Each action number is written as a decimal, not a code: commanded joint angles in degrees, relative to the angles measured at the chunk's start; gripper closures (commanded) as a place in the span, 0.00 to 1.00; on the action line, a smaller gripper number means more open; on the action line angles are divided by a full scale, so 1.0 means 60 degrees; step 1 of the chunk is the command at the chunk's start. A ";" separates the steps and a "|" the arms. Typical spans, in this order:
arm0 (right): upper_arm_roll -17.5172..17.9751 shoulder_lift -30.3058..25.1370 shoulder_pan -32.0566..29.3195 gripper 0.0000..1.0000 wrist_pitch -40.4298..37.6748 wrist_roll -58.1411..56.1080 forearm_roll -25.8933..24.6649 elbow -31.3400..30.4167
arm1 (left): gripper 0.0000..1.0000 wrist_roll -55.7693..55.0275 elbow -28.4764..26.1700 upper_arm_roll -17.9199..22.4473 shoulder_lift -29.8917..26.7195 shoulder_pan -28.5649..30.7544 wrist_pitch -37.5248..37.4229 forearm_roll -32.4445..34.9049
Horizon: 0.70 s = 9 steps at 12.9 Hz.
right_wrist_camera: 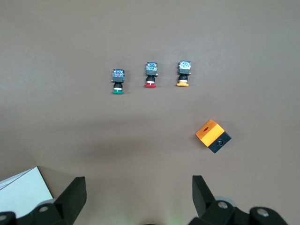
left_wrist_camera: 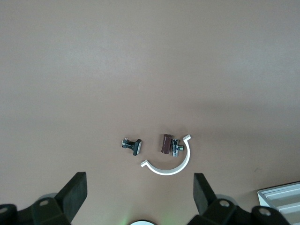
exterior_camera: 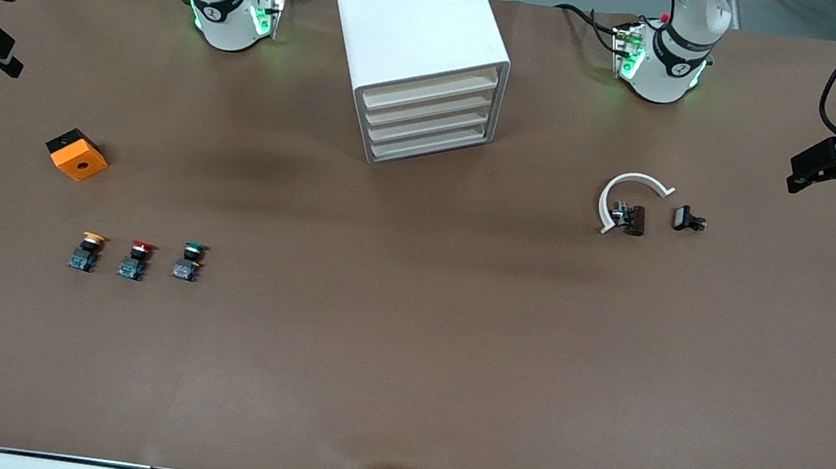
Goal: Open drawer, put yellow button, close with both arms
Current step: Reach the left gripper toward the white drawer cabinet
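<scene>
Task not yet begun: the drawer [exterior_camera: 431,88] is shut; the yellow button [exterior_camera: 86,251] lies toward the right arm's end. The left gripper [left_wrist_camera: 139,199] and right gripper [right_wrist_camera: 138,197] are held raised, fingers apart, empty.

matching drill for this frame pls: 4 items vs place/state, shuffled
Items:
1. yellow button
2. drawer
3. orange box
4. left gripper

Descriptions:
A. shut, top of the white cabinet
B. jaws open, at the left arm's end of the table
C. beside the red button, in the row of three
D. farther from the front camera than the button row

Pairs: 1-C, 2-A, 3-D, 4-B
</scene>
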 commanded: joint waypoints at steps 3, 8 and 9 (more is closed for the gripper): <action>0.0017 -0.0207 -0.0075 0.00 0.0035 0.0148 0.0117 -0.0204 | 0.00 0.0126 0.0226 -0.0071 0.0074 0.0064 -0.0221 -0.0034; 0.0031 -0.0207 -0.0178 0.00 0.0021 0.0148 0.0117 -0.0204 | 0.00 -0.0050 0.0168 -0.0202 0.1492 -0.0024 0.0318 -0.0340; 0.0060 -0.0207 -0.0148 0.00 0.0021 0.0163 0.0117 -0.0204 | 0.00 -0.0297 0.0138 -0.0247 0.1872 -0.0038 0.0669 -0.0559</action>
